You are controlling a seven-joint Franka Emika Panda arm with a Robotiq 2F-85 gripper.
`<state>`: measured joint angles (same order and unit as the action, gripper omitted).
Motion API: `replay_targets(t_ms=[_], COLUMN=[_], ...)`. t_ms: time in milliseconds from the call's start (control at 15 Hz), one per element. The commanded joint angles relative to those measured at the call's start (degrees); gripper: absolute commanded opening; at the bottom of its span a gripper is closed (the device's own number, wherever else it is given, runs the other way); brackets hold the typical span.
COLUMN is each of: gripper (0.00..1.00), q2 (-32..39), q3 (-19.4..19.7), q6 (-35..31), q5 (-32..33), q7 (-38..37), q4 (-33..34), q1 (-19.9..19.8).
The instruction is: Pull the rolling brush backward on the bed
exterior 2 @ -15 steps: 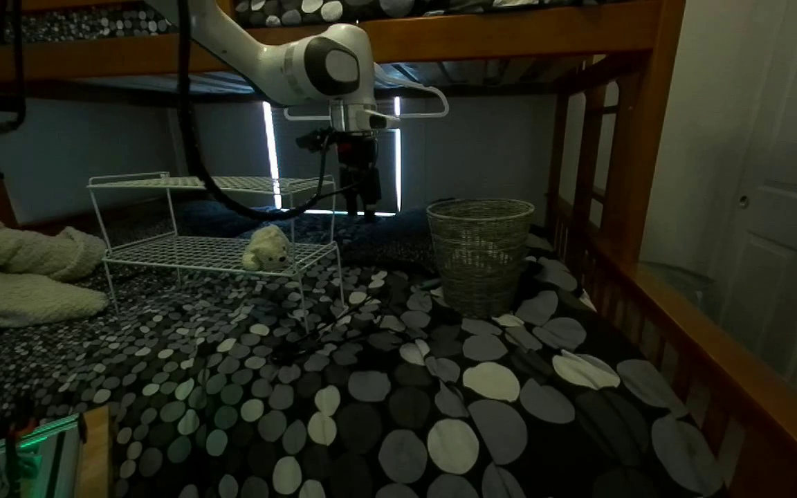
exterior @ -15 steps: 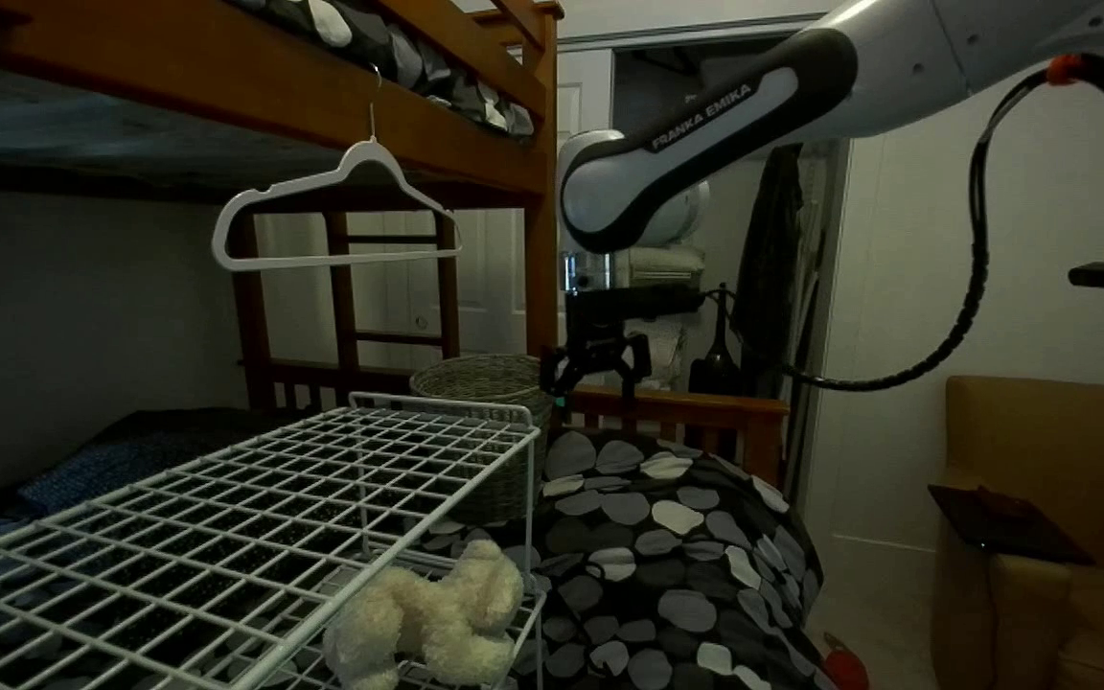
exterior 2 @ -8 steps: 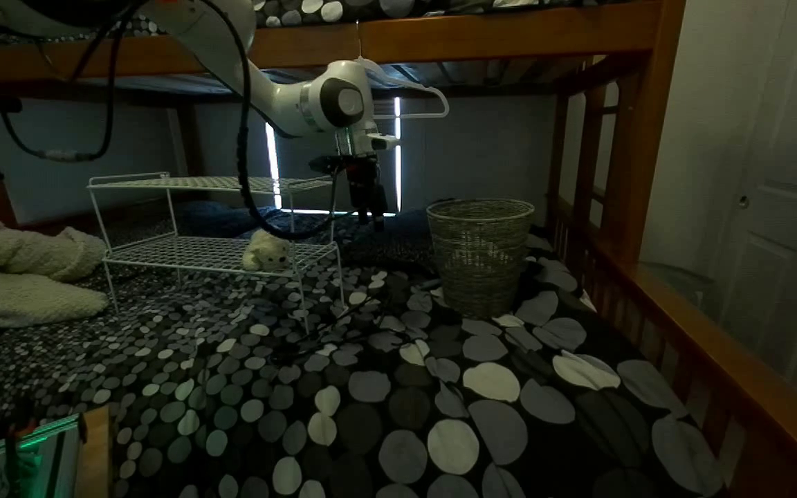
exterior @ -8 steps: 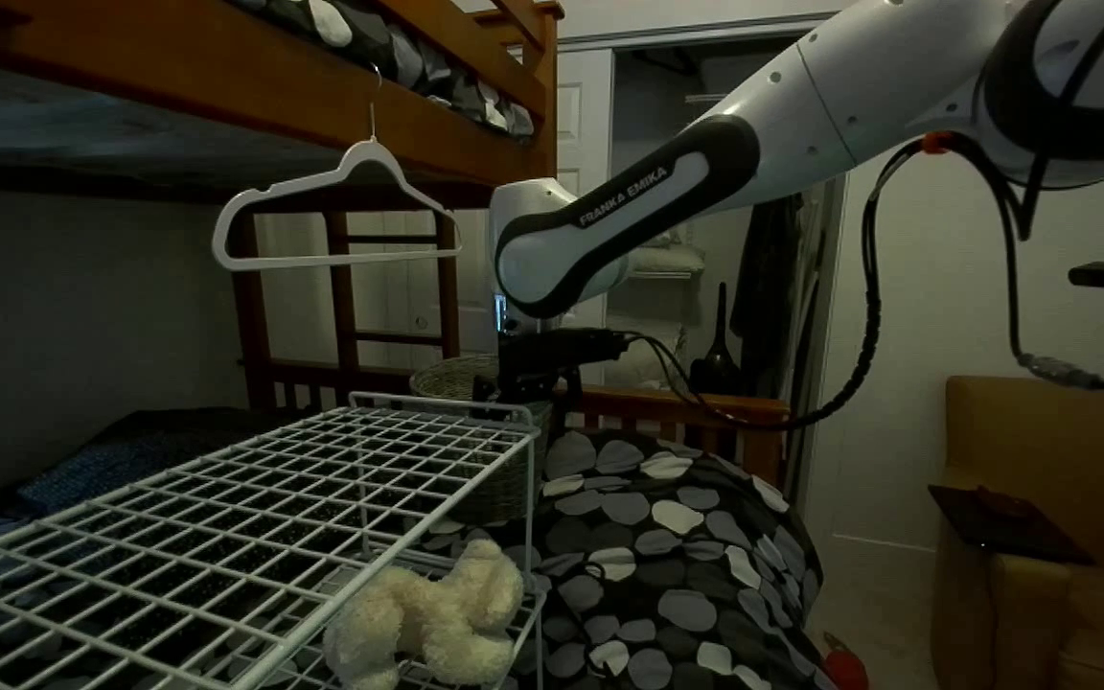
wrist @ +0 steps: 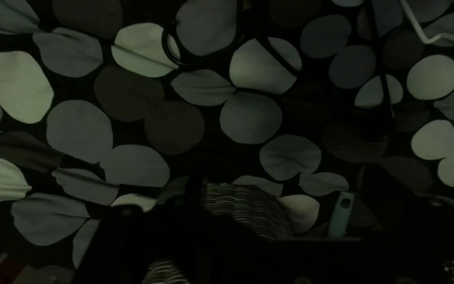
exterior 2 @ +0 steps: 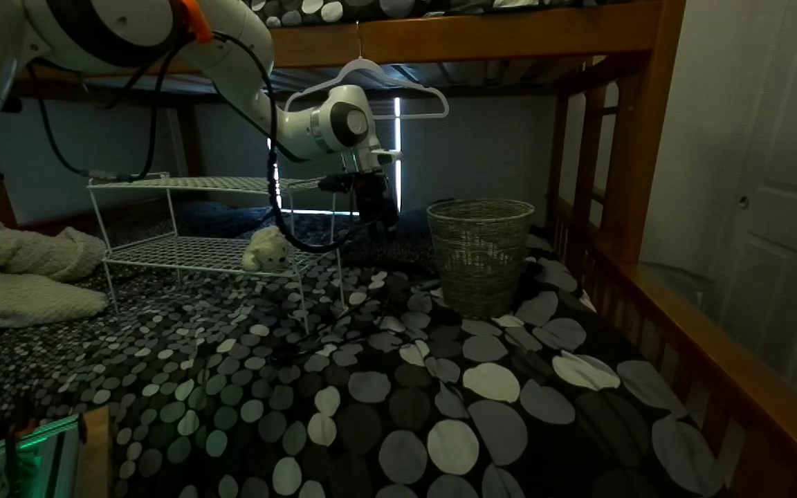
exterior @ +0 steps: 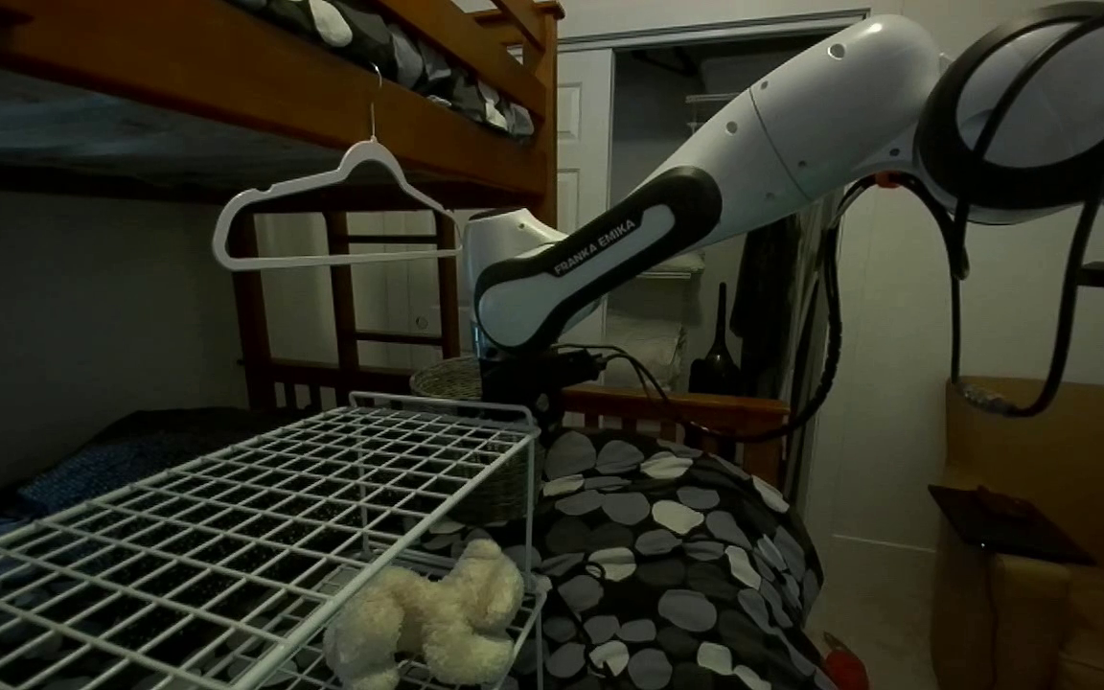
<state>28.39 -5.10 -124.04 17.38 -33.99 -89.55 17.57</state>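
Nearest in an exterior view is the bed (exterior 2: pixel 405 456), its black cover printed with grey and white ovals. Farther in, toward the bed's left end, a cream fleece (exterior 2: pixel 32 270) lies heaped, and just beside it stands a white wire rack (exterior 2: pixel 177 250). A cream teddy bear (exterior 2: pixel 267 250) sits on the right half of the rack's lower shelf. In the wrist view a thin dark loop (wrist: pixel 166 45), too dim to name, lies on the cover.

Next, seen between the rack and a woven basket (exterior 2: pixel 485 277), the gripper (wrist: pixel 280 179) hangs over the bed, pointing down. Its two fingers are spread wide, and it has hold of nothing. Along the arm (exterior: pixel 744 163) that carries it reads "FRANKA EMIKA".

The rolling brush (wrist: pixel 339 221) shows in the wrist view as a pale blue-green handle with a hole at its tip, on the cover near the basket; the gripper's dark body hides the rest. The basket stands upright toward the bed's far right corner, near the wooden end rail (exterior 2: pixel 724 353).

Farther off, in both exterior views, a white hanger (exterior: pixel 341 259) hangs by its hook from the upper bunk (exterior 2: pixel 509 38). A white panelled door (exterior 2: pixel 786 207) stands beyond the end rail.
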Motion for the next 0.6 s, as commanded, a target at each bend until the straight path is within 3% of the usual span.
replay_targets(t_ms=[0, 200, 533], gripper=[1.00, 1.00, 1.00], q2=[0.03, 0.04, 10.66], q3=[1.28, 1.29, 1.77], q6=[0.12, 0.12, -1.08], q5=[-0.75, -0.75, -2.87], q7=[0.43, 0.47, 1.90], q4=[0.36, 0.54, 11.80], q1=[1.10, 1.10, 0.80])
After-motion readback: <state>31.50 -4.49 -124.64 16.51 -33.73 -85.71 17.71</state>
